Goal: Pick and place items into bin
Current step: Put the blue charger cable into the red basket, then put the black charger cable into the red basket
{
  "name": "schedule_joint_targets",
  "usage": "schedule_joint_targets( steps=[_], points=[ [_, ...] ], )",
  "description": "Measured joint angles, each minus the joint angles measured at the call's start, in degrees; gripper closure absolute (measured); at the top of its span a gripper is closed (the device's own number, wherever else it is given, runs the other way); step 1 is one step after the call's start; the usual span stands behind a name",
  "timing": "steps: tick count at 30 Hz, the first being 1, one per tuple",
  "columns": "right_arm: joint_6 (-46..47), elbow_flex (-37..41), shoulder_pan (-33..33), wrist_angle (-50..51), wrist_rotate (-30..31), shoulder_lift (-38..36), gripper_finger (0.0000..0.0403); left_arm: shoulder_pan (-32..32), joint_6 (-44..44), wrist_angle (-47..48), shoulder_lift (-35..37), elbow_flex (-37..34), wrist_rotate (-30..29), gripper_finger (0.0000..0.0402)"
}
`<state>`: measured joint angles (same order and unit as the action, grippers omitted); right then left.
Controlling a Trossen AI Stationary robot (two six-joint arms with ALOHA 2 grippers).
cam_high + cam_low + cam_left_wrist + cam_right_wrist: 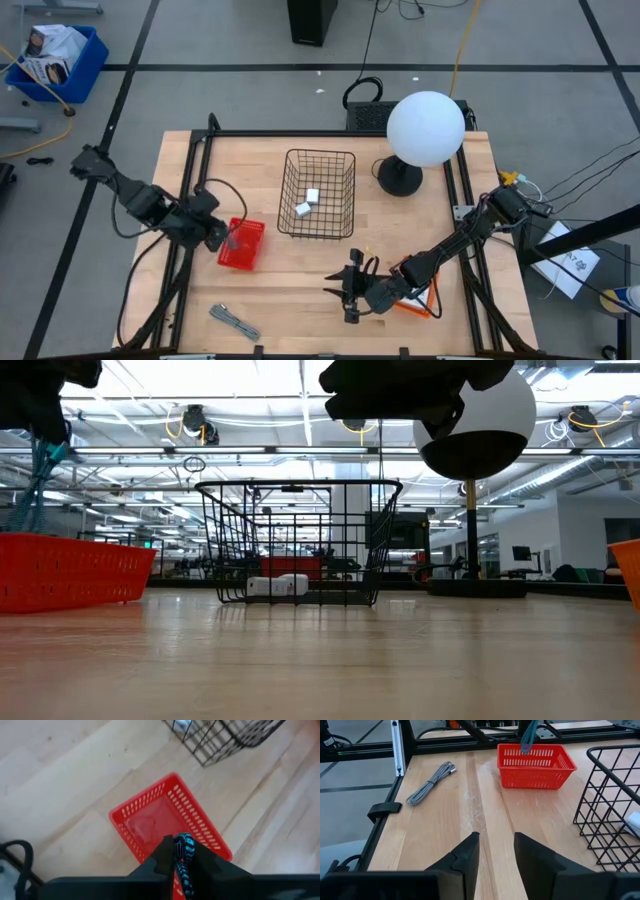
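teal cord (183, 855) clamped in left jaws, above red basket (150, 820)

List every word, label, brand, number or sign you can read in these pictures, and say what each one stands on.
None can be read.
The printed packets in the blue bin on the floor: print too small.
The paper sheet beside the table: markings blurred.

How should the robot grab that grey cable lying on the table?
Probably across the middle of the grey cable, coming straight down from above. It lies flat on the bare table as a long, thin folded bundle, so fingers closing across its narrow width should catch all the strands. The open right gripper is nearest.
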<state>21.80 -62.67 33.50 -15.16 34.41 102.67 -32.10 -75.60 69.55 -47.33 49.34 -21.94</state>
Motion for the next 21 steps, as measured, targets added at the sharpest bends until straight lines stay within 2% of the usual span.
schedule_joint_targets(
  steps=[6,13,21],
  points=[
    [0.0,0.0,0.0,0.0,0.0,0.0,0.0290,2.6,4.0,-2.3,-2.5,0.0,5.0,0.0385],
    [0.0,0.0,0.0,0.0,0.0,0.0,0.0291,4.0,12.4,-13.2,-4.1,0.0,7.1,0.0331],
    [0.0,0.0,0.0,0.0,0.0,0.0,0.0292,4.0,12.2,-11.6,-4.5,0.0,6.7,0.0315]
  ],
)
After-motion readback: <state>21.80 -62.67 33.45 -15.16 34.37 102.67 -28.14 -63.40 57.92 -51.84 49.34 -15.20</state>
